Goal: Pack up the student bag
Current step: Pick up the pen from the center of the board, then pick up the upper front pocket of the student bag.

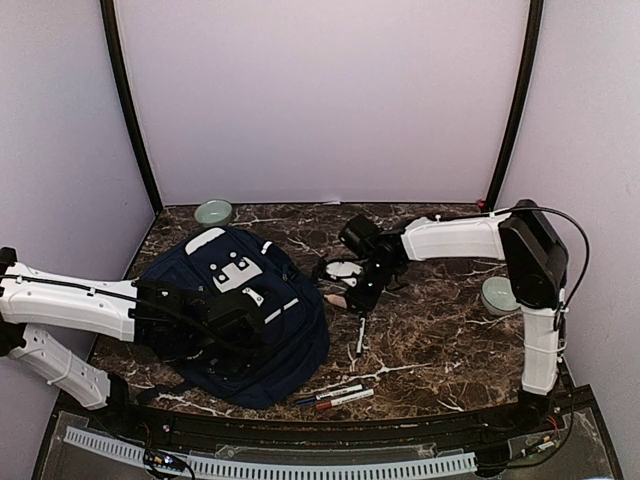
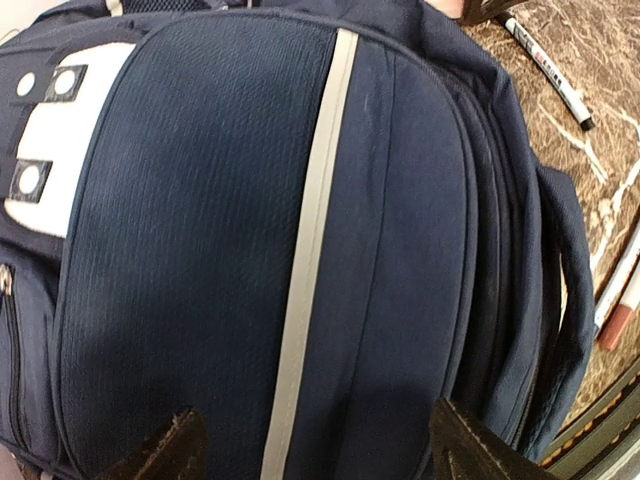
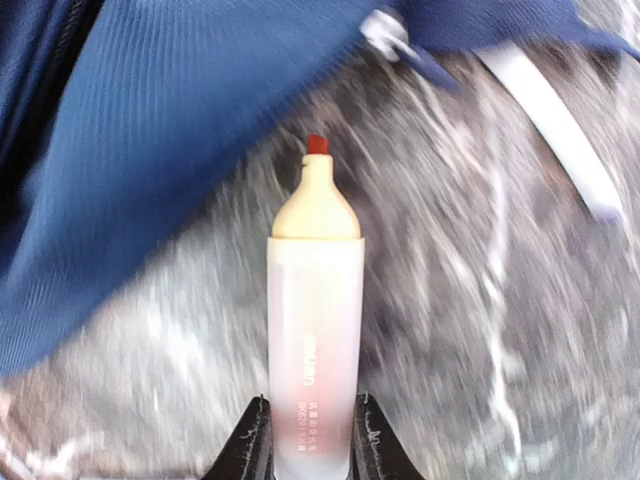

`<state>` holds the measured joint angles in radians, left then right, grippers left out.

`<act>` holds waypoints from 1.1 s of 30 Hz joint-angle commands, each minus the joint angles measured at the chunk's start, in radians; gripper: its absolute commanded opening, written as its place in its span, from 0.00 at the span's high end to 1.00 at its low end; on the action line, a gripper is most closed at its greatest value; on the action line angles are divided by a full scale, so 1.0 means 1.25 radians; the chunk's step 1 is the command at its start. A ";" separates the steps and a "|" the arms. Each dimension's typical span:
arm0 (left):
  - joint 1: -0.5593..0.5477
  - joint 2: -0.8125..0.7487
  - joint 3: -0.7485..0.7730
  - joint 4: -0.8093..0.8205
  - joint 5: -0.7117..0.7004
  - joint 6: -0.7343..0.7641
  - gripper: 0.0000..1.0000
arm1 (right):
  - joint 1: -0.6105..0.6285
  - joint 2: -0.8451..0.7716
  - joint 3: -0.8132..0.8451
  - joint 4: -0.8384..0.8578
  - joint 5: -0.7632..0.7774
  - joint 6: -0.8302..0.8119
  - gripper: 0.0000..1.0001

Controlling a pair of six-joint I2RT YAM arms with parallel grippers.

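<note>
The student bag (image 1: pixel 290 350) lies flat on the left half of the marble table, navy with light grey patches; it also fills the left wrist view (image 2: pixel 200 250). My left gripper (image 1: pixel 235 315) hovers over its front panel, open (image 2: pixel 315 425), with nothing between its fingers (image 2: pixel 460 440). My right gripper (image 1: pixel 360 288) is just right of the bag's upper edge. It is shut (image 3: pixel 312 425) on a pale translucent highlighter (image 3: pixel 315 300) with a cream neck and a red tip. The tip points toward the bag's blue fabric (image 3: pixel 150 120).
A green bowl (image 1: pixel 213 212) stands at the back left and another bowl (image 1: pixel 497 293) at the right by the right arm. Markers (image 1: pixel 340 395) lie near the bag's front corner, also in the left wrist view (image 2: pixel 615 290). A white pen (image 1: pixel 360 335) lies mid-table.
</note>
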<state>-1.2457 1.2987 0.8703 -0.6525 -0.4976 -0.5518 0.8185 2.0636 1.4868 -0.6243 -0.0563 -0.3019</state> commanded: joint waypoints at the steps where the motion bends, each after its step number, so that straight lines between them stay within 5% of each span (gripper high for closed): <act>1: 0.041 0.036 0.062 -0.004 0.036 0.057 0.21 | -0.028 -0.116 0.003 -0.060 -0.030 0.007 0.84; 16: 0.111 0.173 0.166 -0.071 0.187 0.180 0.21 | -0.155 -0.285 -0.259 -0.044 -0.007 -0.009 0.84; 25: 0.112 0.325 0.257 -0.156 0.071 0.181 0.34 | -0.167 -0.297 -0.318 -0.017 -0.001 -0.017 0.84; 29: 0.104 0.311 0.281 -0.112 0.189 0.221 0.24 | -0.166 -0.288 -0.323 -0.013 -0.008 -0.015 0.84; 30: 0.100 0.302 0.283 -0.096 0.211 0.228 0.04 | -0.167 -0.289 -0.323 -0.013 -0.011 -0.014 0.84; 33: 0.096 0.286 0.288 -0.076 0.222 0.231 0.01 | -0.167 -0.288 -0.321 -0.010 -0.018 -0.012 0.83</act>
<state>-1.1145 1.6962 1.2068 -0.7910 -0.2935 -0.2890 0.6102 1.7172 1.0920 -0.6636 -0.0593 -0.3161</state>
